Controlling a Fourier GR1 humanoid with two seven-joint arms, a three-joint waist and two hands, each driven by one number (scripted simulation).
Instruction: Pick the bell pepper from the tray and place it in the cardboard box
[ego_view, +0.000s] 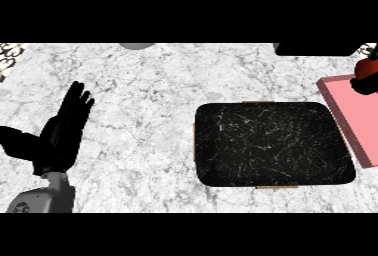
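**At the right edge: pepper off the tray, over the box**

Bell pepper (367, 65) shows red above the pink box (356, 125), well apart from the tray (203, 150). Dark shape beneath is likely the right hand (359, 85); its grip cannot be told. Left hand (63, 132) rests left, fingers straight, nearly together, leaving open counter.

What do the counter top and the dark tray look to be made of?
Counter top: looks like white marble, judging by the grey veining. Tray: perhaps dark stone or speckled enamel, black with fine white flecks and a matt look; the tan tabs at the edges suggest wood.
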